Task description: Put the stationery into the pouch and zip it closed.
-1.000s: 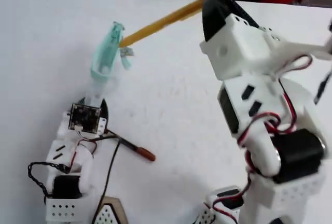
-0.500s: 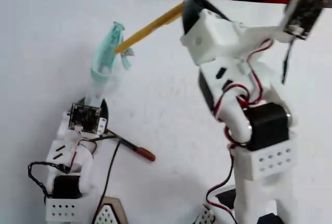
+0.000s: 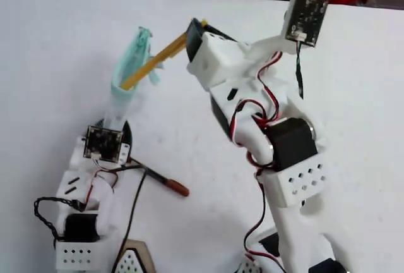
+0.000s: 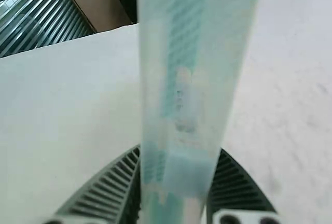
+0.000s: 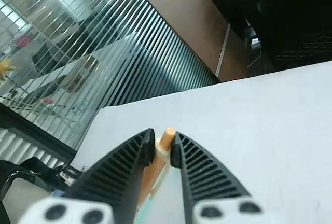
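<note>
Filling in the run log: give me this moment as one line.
left end effector: shut on pouch | right end effector: shut on pencil, tip at pouch mouth | pen: lying on table, not yet packed

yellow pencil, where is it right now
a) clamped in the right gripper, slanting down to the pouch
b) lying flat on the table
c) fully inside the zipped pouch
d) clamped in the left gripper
A: the right gripper is shut on the yellow pencil, which slants down so its lower end meets the teal pouch held upright by the left gripper.
</note>
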`<move>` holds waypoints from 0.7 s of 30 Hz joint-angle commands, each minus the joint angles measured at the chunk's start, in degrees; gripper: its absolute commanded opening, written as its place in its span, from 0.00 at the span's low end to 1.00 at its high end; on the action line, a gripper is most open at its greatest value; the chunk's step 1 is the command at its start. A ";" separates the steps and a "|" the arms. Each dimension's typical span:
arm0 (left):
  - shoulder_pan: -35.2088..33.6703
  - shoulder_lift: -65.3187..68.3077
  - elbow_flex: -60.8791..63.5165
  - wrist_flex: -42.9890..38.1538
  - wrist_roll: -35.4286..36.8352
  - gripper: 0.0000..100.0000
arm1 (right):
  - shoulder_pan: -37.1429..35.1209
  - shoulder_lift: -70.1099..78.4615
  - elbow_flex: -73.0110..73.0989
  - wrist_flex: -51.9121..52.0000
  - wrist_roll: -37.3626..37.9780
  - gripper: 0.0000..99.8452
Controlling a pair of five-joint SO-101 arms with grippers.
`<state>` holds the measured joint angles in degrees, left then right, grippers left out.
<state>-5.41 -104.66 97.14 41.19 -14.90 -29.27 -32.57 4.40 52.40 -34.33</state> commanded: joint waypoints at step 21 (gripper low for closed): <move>0.92 0.13 -0.18 0.00 -0.35 0.16 | -20.53 -1.45 2.11 3.65 25.93 0.12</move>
<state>-5.41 -104.13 97.14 41.27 -14.90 -48.88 -32.48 7.12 54.77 -12.00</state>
